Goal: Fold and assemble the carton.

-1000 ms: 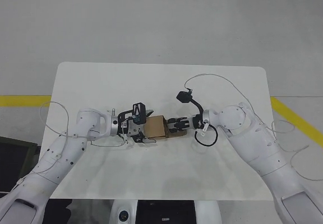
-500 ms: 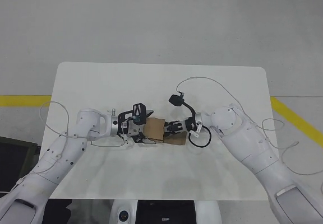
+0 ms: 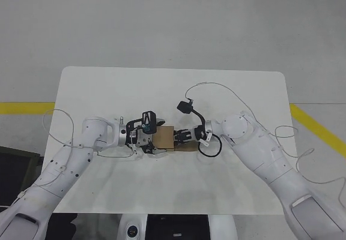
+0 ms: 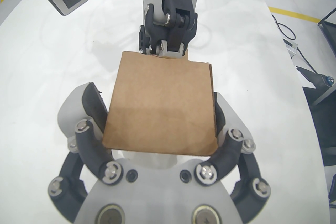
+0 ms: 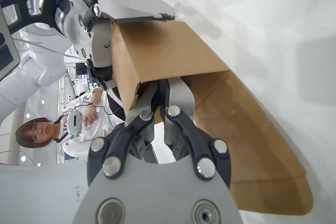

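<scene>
Left tool (image 4: 155,104) is wide open around the brown carton's two side walls, with a finger pad (image 4: 92,101) beside each. Right tool (image 5: 168,91) meets the carton's opposite, open end, its fingers pressed together and their tips just inside the opening; whether they pinch a wall I cannot tell. The carton sits between both tools near the middle of the white counter (image 3: 101,84), one long flap reaching back alongside the right tool.

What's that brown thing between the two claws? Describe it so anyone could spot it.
Look at the middle of the white table. There the left gripper and the right gripper are at opposite ends of the carton. It is an open-ended box, the only brown cardboard among white and black parts.
</scene>
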Robot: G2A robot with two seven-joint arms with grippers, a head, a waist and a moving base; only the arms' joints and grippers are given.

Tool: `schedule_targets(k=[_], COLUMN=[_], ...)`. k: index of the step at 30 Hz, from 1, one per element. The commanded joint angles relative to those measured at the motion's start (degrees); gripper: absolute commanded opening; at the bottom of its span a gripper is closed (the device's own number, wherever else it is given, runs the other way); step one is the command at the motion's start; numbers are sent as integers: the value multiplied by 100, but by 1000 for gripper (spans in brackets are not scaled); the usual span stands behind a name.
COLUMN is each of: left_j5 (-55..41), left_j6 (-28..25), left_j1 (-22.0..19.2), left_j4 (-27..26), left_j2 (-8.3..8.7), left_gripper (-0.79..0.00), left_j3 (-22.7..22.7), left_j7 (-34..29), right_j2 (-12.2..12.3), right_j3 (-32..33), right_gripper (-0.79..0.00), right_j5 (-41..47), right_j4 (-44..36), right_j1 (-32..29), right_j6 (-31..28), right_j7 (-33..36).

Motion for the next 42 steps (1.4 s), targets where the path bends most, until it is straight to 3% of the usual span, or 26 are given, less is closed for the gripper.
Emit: schedule_targets(k=[1,8,17,19,24,30,42], left_j5=[8,25,24,28,35,43,60], left_j6=[0,4,3,8,19,9,0], left_j1=[6,20,34,38,53,69,117], left_j4=[-1,1,-5,-3,-10,-18,-57], left_j2=[-2,-10,-25,-28,-34,-41,-45], left_gripper=[0,0,0,0,0,0,0], left_j3=[-10,-34,-66,-76,-99,-122,-178], left_j7=[-4,-14,-34,-37,-47,-56,-79], right_j2=[-11,41,370,482,780,990,1156], right_j3=[-2,169,856,1116,1868,2433,2760], right_gripper=[-785,-785,-785,-785,-699,-677,-662], right_j5=[24,-1,-519,-648,-1093,-1328,-1421], right_j4=[28,70,-653,-1033,-2157,-3034,-3564], right_j1=[1,-55,-504,-687,-1317,-2045,-2946], right_j6=[-17,-26,407,588,1189,1604,2048], right_j7=[2,2,48,135,452,716,721])
